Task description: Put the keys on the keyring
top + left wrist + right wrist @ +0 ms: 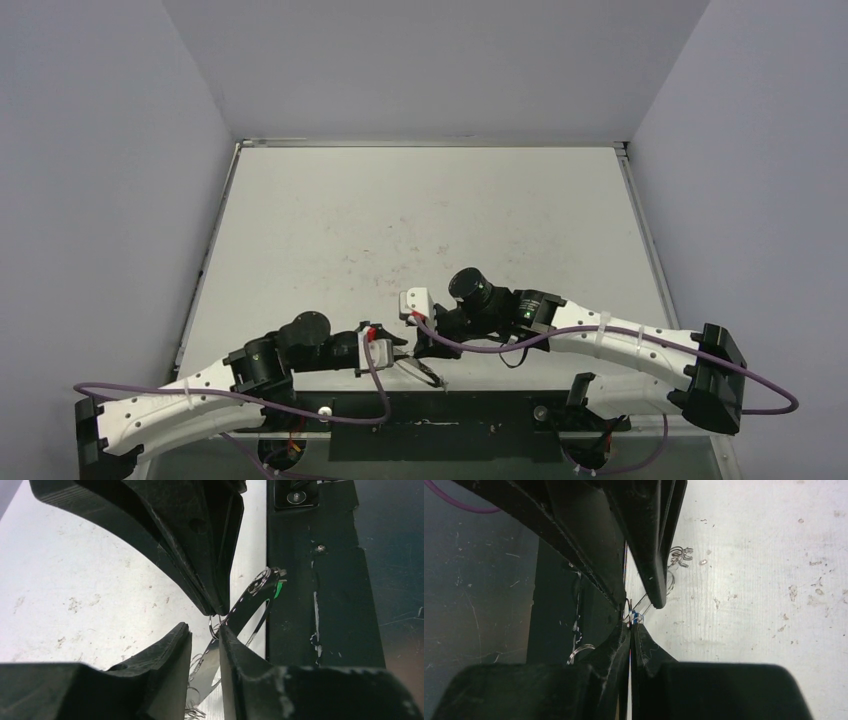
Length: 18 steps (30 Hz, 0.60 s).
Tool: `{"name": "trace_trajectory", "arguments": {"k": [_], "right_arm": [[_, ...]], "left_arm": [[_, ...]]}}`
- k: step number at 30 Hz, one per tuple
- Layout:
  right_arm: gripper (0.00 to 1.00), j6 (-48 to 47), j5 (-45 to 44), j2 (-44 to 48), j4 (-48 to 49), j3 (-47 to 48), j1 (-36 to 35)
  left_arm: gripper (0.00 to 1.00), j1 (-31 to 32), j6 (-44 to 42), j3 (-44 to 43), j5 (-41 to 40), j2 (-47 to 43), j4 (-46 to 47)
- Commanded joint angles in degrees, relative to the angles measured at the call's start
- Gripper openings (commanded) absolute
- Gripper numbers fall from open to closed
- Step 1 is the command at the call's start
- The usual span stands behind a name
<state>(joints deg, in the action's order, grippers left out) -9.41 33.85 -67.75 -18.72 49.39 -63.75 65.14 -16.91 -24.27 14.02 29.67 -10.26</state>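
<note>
Top external view: both arms are seen converged low centre of frame, above the near edge of the worn white table (420, 220) where a black strip (480, 410) runs. The left gripper (402, 350) and right gripper (428, 350) are nearly tip to tip, w/ the large thin pale-grey wire keyring (424, 373) just below them; keys too small to be made out here. Left wrist view: own fingers (235, 650) are set narrowly apart at bottom centre w/ a shiny stretch of the keyring (206, 665) passing between them, not yet pinched; the ring is judged held up off the table by the right gripper. The right gripper's tip (216, 611) is shut just above it, a small loop (214, 627) between the two. The green key (278, 587), tiny w/ a bright plastic tag, sits right of centre at the ring's far end; whether it is already threaded cannot be told. Right wrist view: own fingers are pressed together at centre on a thin metal loop, a tiny bright-tagged speck at their tip, directly below the left gripper (638, 600). Step in hand is judged to be closing the left gripper on the ring. Next move calls for v. fine alignment of key hole w/ wire end, ring kept steady.
</note>
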Motion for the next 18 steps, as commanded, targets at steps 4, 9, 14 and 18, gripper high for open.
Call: {"name": "trace_trajectory", "arguments": {"k": [4,9,14,18], "right_arm": [[0.0,2.2,0.6,-0.2,1.6,2.7,-0.2],[0.0,2.8,0.8,0.4,3.5,2.1,-0.2],[0.0,3.2,1.2,0.2,4.3,2.0,-0.2],[0.0,3.3,1.1,0.0,4.3,2.2,-0.2]], "left_arm": [[0.13,0.2,-0.4,-2.6,2.4,1.4,2.8],[0.1,0.2,-0.1,-2.2,2.6,1.8,3.1],[0.14,0.2,0.3,-1.9,3.2,3.1,5.3],[0.18,0.2,0.3,-2.3,3.6,4.5,5.5]]}}
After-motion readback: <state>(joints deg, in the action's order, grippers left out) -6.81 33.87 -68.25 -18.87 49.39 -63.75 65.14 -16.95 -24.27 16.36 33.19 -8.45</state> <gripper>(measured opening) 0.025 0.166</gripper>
